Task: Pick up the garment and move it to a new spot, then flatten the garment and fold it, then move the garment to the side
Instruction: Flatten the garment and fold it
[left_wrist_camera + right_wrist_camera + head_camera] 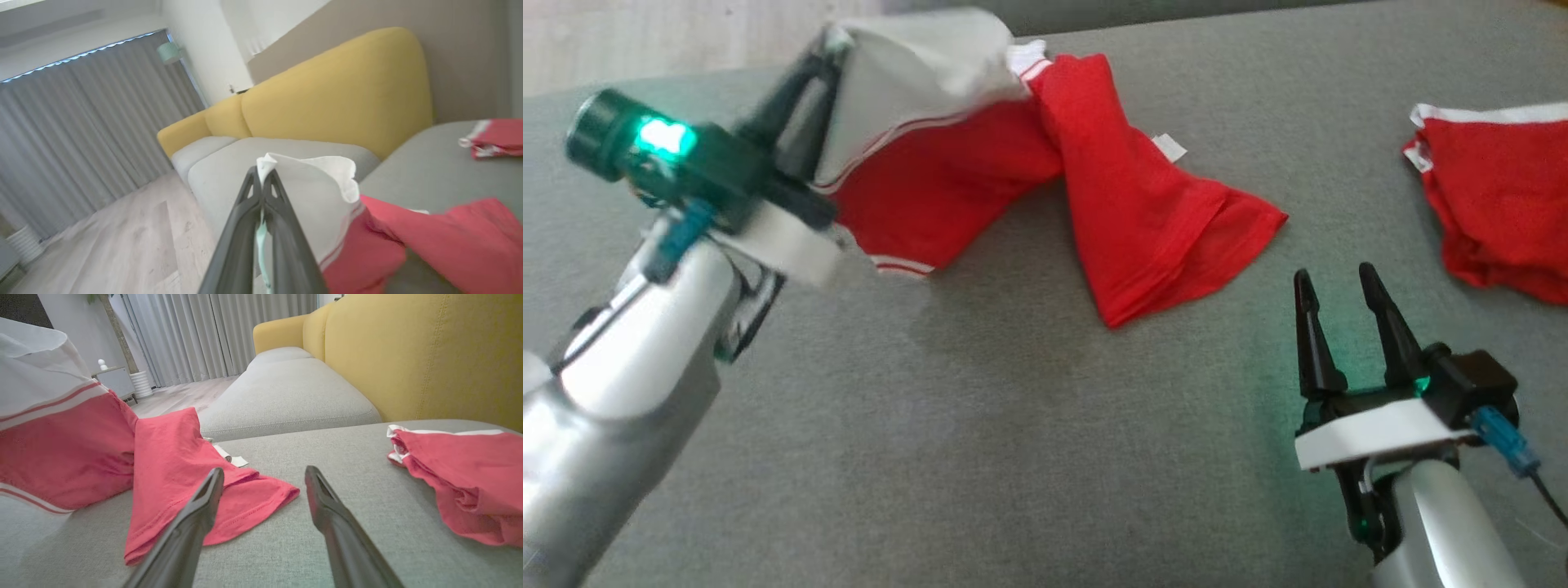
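Step in hand, by judgement: the flattening. The left gripper [263,176] is clenched on the white edge of the red-and-white shirt [1111,204], holding that end raised off the grey cushion [1013,457]. The rest of the shirt trails on the cushion, twisted at mid-length. Its long axis runs from the pinched white end down-right in the head view, with the red hem pointing toward the right gripper [1335,282], which is spread and empty. A second red garment [1494,212] lies well apart. The next move likely calls for laying the shirt flat on the cushion.

The garment [1143,212] lies on the cushion [1013,449], left of perhaps a shirt [1494,212].
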